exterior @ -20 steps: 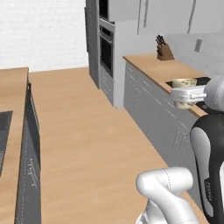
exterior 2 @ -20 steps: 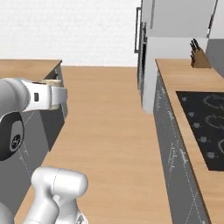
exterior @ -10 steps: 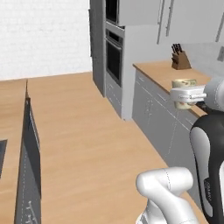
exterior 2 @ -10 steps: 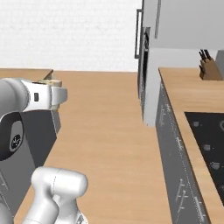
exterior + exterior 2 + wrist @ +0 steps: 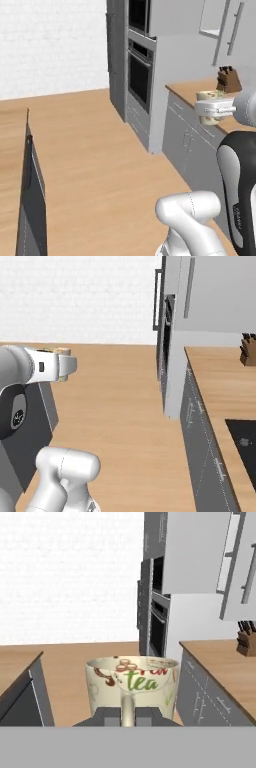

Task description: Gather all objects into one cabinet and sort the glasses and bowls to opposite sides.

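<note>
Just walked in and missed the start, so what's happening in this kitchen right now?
The white robot arm is carrying a beige mug with "tea" printed on it, its gripper shut on the mug's handle. It holds the mug up in the air over the wooden floor, between the counters. Ahead stand the grey oven column and a counter with a knife block.

Beige mug's [image 5: 132,690] base hidden below.
</note>
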You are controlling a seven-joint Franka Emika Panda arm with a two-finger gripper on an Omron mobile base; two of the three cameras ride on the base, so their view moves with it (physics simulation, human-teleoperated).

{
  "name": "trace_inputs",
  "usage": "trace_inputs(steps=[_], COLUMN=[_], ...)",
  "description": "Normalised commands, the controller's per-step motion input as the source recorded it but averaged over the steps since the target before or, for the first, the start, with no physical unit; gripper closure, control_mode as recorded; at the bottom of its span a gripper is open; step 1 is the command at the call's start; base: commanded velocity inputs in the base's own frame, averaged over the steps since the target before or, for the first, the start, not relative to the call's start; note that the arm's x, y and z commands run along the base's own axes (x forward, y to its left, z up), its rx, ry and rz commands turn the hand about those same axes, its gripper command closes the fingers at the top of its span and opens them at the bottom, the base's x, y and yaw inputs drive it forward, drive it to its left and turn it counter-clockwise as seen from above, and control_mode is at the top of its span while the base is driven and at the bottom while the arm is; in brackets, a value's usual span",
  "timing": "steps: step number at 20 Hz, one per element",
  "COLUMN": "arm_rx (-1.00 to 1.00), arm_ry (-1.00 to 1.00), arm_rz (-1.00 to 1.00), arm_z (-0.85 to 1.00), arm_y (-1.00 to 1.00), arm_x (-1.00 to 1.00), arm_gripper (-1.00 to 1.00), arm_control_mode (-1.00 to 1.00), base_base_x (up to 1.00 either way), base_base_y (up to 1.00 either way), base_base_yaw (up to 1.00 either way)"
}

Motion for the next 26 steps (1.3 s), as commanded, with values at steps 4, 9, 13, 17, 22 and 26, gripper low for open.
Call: trace_inputs(steps=[4,9,13,17,22,26], arm_rx=[0.0,0.0,0.0,0.0,0.0,0.0], arm_ry=[0.0,0.0,0.0,0.0,0.0,0.0], arm_rz=[0.0,0.0,0.0,0.0,0.0,0.0], arm_z=[0.0,0.0,0.0,0.0,0.0,0.0], arm_y=[0.0,0.0,0.0,0.0,0.0,0.0], arm_x=[0.0,0.0,0.0,0.0,0.0,0.0], arm_gripper=[1.0,1.0,1.0,1.0,1.0,1.0], arm_control_mode=[1.0,1.0,1.0,1.0,1.0,1.0], base_base_x=[1.0,1.0,1.0,0.99,0.89,0.79], base_base_y=[0.09,0.06,0.15,0.43,0.5,0.2], base_base_yaw=[-0.1,-0.2,-0.32,-0.5,-0.59,-0.61])
